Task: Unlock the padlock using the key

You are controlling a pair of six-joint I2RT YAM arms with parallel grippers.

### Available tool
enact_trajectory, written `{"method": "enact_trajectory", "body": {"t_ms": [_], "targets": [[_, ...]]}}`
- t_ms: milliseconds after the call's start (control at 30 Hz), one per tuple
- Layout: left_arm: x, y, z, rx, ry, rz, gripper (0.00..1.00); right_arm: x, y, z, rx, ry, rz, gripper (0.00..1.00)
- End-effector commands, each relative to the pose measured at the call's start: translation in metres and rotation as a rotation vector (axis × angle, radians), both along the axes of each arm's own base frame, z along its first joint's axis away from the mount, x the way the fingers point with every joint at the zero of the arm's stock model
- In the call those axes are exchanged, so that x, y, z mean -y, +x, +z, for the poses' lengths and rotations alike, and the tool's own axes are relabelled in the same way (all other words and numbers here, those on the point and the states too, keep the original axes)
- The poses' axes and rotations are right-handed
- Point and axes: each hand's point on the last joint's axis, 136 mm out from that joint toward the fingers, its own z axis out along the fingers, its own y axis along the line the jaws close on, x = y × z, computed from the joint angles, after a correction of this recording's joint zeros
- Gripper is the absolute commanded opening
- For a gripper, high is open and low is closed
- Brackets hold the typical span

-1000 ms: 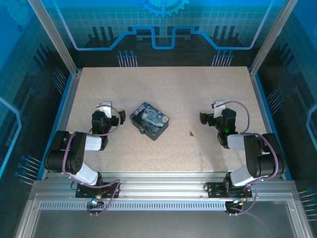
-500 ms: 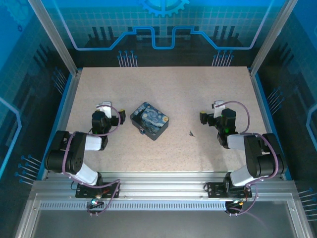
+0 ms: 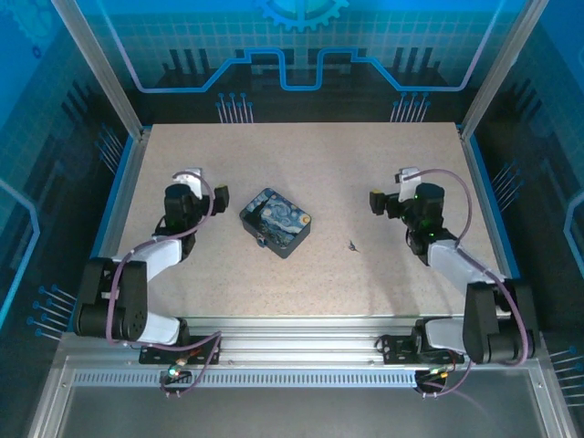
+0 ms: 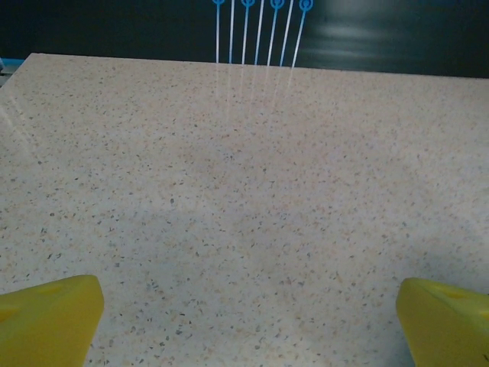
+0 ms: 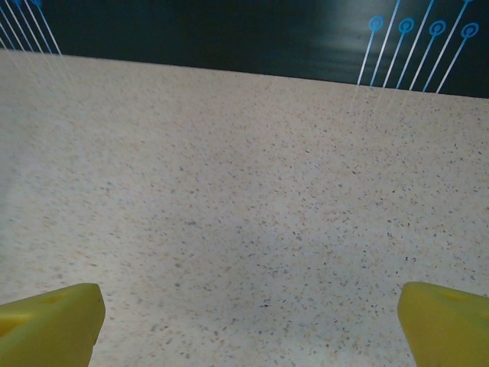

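Left gripper: the left gripper (image 3: 203, 185) sits left of centre in the overhead view. Its jaws are spread wide and grasp nothing. In its own wrist view (image 4: 246, 321) its yellow pads (image 4: 46, 317) fill the two bottom corners, with bare speckled surface between them.
Right gripper: the right gripper (image 3: 392, 187) sits right of centre in the overhead view, equally wide apart and released. In its wrist view (image 5: 248, 321) the pads sit in the bottom corners over bare surface.
Padlock: the tiny bluish-grey metal padlock (image 3: 262, 242) sits at the lower-left edge of the box, just left of frame centre. It is too small to tell whether its shackle is closed.
Key: the thin dark metal key (image 3: 352, 245) lies on the table just right of centre, between the box and the right gripper, apart from both.
Box: the dark-blue box with a swirling night-sky print (image 3: 276, 222) is turned diamond-wise near frame centre, beside the left gripper but clear of it.
Tabletop: the speckled beige tabletop (image 3: 319, 155).
Back wall: a dark back wall with thin light-blue lines ending in rings (image 5: 412, 46) runs along the top of both wrist views.
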Motion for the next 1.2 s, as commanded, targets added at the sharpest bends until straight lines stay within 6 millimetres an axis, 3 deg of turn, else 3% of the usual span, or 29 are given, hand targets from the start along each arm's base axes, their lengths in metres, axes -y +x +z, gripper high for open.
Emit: {"method": "enact_trajectory", "body": {"t_ms": [0,100,167,233,300,400,633,767,900,1167], "targets": [[0.000,-0.002,0.029,0.026,-0.152,0.031,0.99,-0.019,-0.011,0.038,0.008,0.124,0.049,1.00],[-0.001,-0.006,0.036,-0.004,-0.366,0.120,0.99,-0.039,-0.026,0.074,0.042,0.263,0.143,1.00],[0.007,-0.007,0.041,-0.041,-0.454,0.081,0.99,-0.042,-0.037,0.077,-0.014,0.391,0.116,1.00],[0.026,-0.006,0.049,-0.074,-0.505,-0.023,0.99,-0.023,-0.043,0.060,-0.142,0.532,-0.082,1.00],[0.043,-0.006,0.055,-0.102,-0.550,-0.112,0.99,-0.028,-0.051,0.055,-0.199,0.577,-0.060,1.00],[0.054,-0.005,0.050,-0.187,-0.590,-0.146,0.99,-0.043,-0.066,0.046,-0.278,0.624,-0.004,1.00],[0.083,0.015,0.004,-0.457,-0.662,-0.247,0.99,-0.071,-0.103,0.013,-0.425,0.591,0.035,1.00],[0.110,0.021,-0.016,-0.576,-0.651,-0.316,0.89,-0.082,-0.119,-0.012,-0.507,0.568,0.038,0.99],[0.130,0.015,-0.033,-0.650,-0.642,-0.351,0.84,-0.092,-0.130,-0.032,-0.571,0.557,0.044,0.97],[0.142,-0.015,-0.046,-0.697,-0.691,-0.357,0.77,-0.111,-0.139,-0.060,-0.653,0.549,0.045,0.93]]}}
